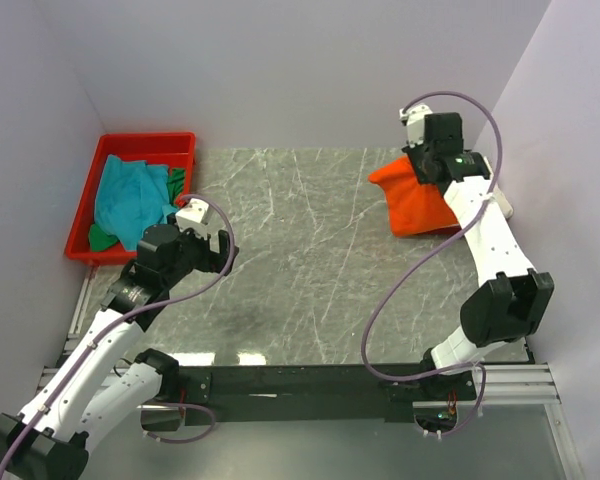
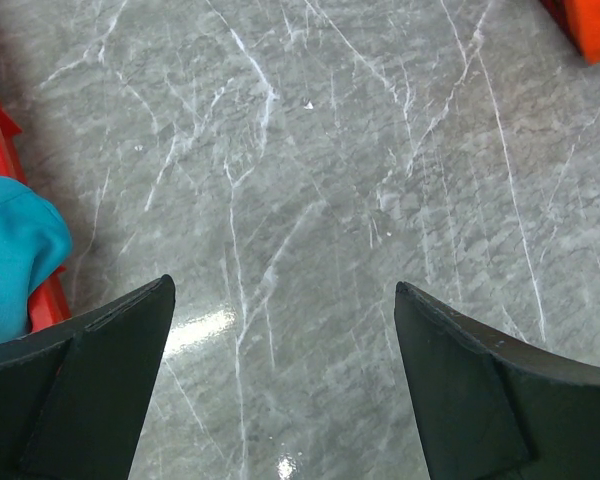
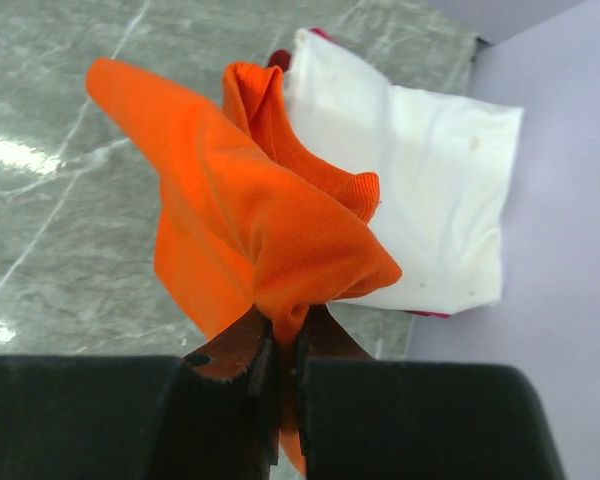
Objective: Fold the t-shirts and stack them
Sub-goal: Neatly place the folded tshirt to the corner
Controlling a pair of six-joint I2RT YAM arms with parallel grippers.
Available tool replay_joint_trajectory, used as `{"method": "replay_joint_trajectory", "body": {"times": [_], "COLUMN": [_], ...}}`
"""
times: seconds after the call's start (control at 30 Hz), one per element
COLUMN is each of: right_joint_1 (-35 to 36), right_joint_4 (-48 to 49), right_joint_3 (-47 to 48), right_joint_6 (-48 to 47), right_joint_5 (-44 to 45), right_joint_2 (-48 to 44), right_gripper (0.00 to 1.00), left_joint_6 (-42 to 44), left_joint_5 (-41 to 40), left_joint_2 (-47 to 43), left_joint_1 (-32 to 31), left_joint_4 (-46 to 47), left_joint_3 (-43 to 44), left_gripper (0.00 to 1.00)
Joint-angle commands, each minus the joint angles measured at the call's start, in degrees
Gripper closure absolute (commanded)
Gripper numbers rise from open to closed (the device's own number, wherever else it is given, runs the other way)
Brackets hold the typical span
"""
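My right gripper (image 1: 427,160) is shut on a bunched fold of the bright orange t-shirt (image 3: 250,225), which hangs from the jaws at the table's far right (image 1: 415,200). Under it lies a folded white t-shirt (image 3: 420,190) with a magenta-red edge (image 3: 425,313) showing beneath. My left gripper (image 2: 280,300) is open and empty above bare table, near the tray. A teal t-shirt (image 1: 130,198) and a green one (image 1: 176,183) lie crumpled in the red tray (image 1: 145,143); the teal one also shows in the left wrist view (image 2: 10,255).
The red plastic tray sits at the far left against the wall. Pale walls close in the left, back and right sides. The grey marble table (image 1: 300,260) spreads between the arms.
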Motion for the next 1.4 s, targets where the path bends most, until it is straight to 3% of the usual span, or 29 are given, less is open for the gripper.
{"method": "replay_joint_trajectory", "body": {"times": [0.0,0.43,0.8,1.03,1.3,1.33,1.37], "right_joint_1": [-2.4,-7.7,-13.3,-15.2,-15.3,-15.1,-14.9], "right_joint_4": [1.9,0.6,1.4,1.8,8.6,9.6,12.2], "right_joint_3": [3.9,8.8,12.7,20.3,19.5,19.2,18.5], "right_joint_6": [-2.2,-4.3,-6.3,-8.5,-9.4,-9.4,-9.3], "right_joint_5": [-1.1,-4.6,-8.9,-5.4,4.6,8.3,10.1], "right_joint_2": [-4.4,-4.5,4.8,14.8,20.1,20.6,20.9], "right_gripper": [1.0,1.0,1.0,1.0,1.0,0.95,0.7], "left_joint_6": [1.1,1.4,1.7,1.8,1.9,1.9,1.9], "left_joint_5": [-0.8,-0.8,-0.8,-0.8,-0.9,-0.8,-0.8], "left_joint_2": [0.1,0.1,0.5,1.1,1.3,1.4,1.5], "left_joint_1": [0.0,0.0,0.0,0.0,0.0,0.0,0.0], "left_joint_4": [1.7,1.8,1.9,1.9,1.9,1.9,1.9], "left_joint_3": [0.3,0.0,0.0,-0.1,-0.3,-0.2,-0.2], "left_gripper": [0.04,0.04,0.04,0.04,0.04,0.04,0.04]}}
